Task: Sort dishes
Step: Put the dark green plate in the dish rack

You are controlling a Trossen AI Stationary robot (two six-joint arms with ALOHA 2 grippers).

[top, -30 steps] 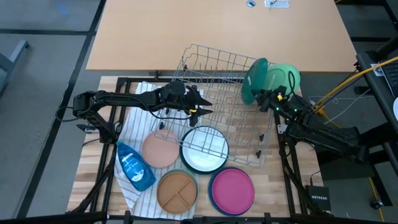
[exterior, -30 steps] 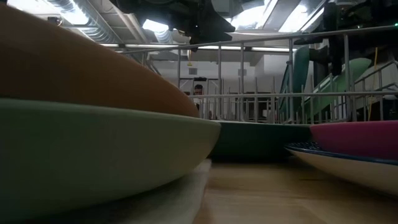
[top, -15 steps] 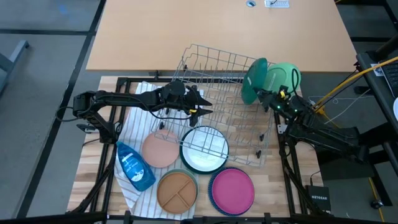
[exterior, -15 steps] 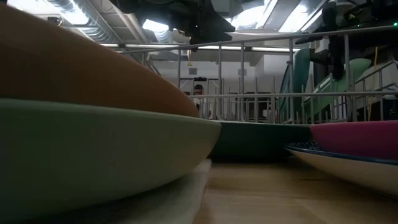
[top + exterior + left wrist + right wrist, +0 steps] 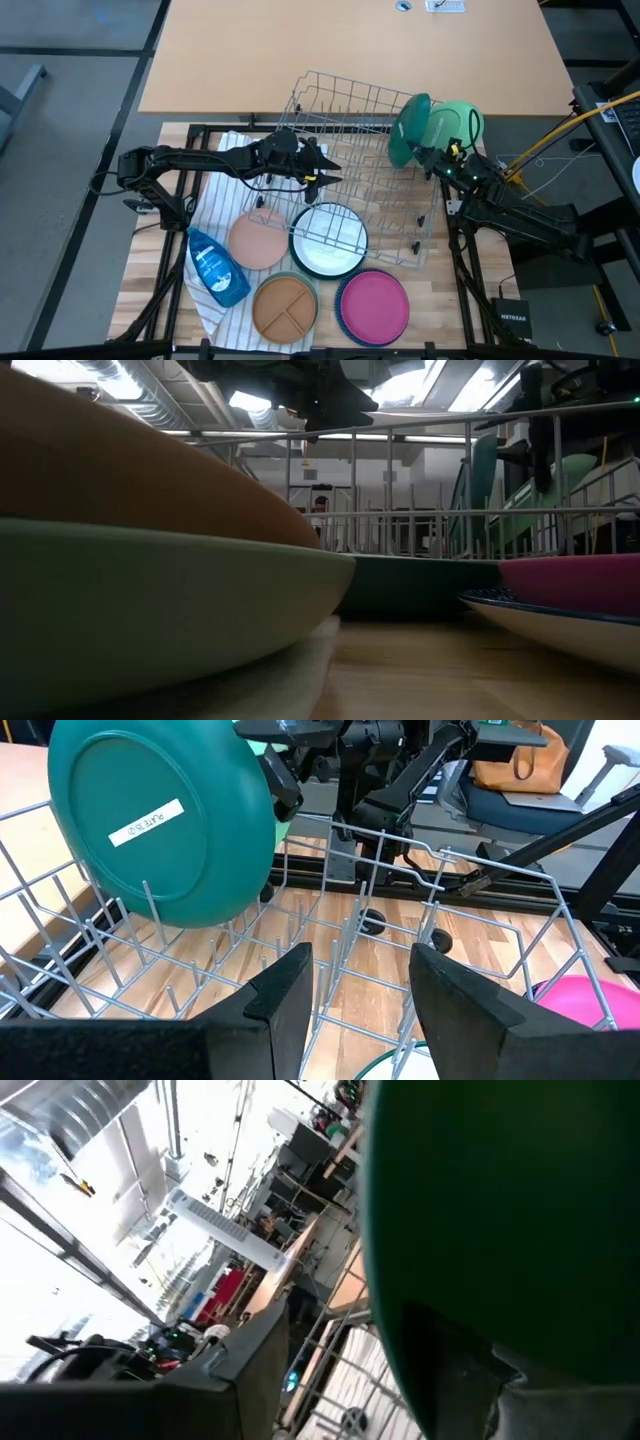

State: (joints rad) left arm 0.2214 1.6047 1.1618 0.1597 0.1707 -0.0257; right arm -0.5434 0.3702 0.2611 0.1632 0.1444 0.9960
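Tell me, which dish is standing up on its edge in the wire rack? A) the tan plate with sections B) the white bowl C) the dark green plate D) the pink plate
C: the dark green plate stands upright at the far right corner of the wire rack, while the pink, tan and white dishes lie flat on the table in front of it.
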